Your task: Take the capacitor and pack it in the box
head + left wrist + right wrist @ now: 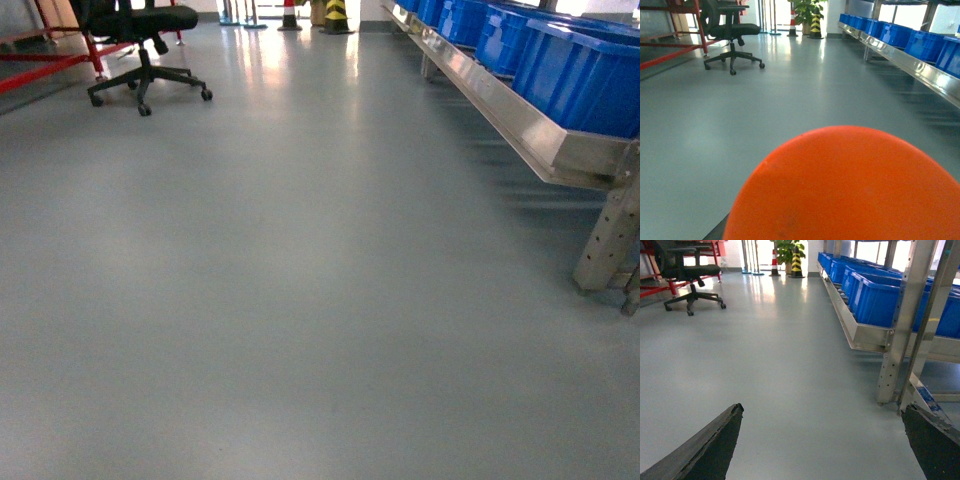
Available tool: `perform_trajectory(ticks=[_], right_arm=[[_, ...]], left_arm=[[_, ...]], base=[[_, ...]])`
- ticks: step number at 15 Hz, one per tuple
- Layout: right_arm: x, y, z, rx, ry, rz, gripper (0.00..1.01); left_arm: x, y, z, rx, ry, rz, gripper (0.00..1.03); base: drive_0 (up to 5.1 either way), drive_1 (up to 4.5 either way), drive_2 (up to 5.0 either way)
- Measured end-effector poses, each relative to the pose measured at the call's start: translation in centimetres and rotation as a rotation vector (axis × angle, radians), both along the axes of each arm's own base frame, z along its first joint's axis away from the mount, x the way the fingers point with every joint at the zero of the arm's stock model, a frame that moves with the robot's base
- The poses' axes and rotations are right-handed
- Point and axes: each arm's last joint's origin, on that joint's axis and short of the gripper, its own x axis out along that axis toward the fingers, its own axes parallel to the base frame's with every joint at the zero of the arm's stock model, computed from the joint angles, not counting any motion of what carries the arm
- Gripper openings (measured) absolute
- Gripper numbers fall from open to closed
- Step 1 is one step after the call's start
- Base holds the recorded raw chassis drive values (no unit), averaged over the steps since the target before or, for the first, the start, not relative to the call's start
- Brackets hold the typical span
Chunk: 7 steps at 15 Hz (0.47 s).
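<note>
An orange, smooth, rounded thing, which I take for the capacitor, fills the lower half of the left wrist view. It hangs above the grey floor right where the left jaws sit and hides them; only a dark sliver shows at its lower left. In the right wrist view my right gripper is open, its dark fingers spread wide over bare floor with nothing between them. The box is out of view. Neither gripper appears in the head view.
A steel rack rail carrying blue bins runs along the right, with a perforated leg on the floor. A black office chair and a red frame stand at the far left. A striped bollard is at the back.
</note>
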Motion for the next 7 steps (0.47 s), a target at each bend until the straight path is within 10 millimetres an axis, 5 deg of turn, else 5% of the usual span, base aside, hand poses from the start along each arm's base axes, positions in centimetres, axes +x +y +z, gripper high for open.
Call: perform_trajectory(ticks=[7], right_arm=[[0.00,0.00,0.01,0.000,-0.001,0.000,0.98]], left_arm=[[0.00,0.00,-0.02,0.000,0.002,0.000,0.43]], base=[[-5.0,2.43,2.4]])
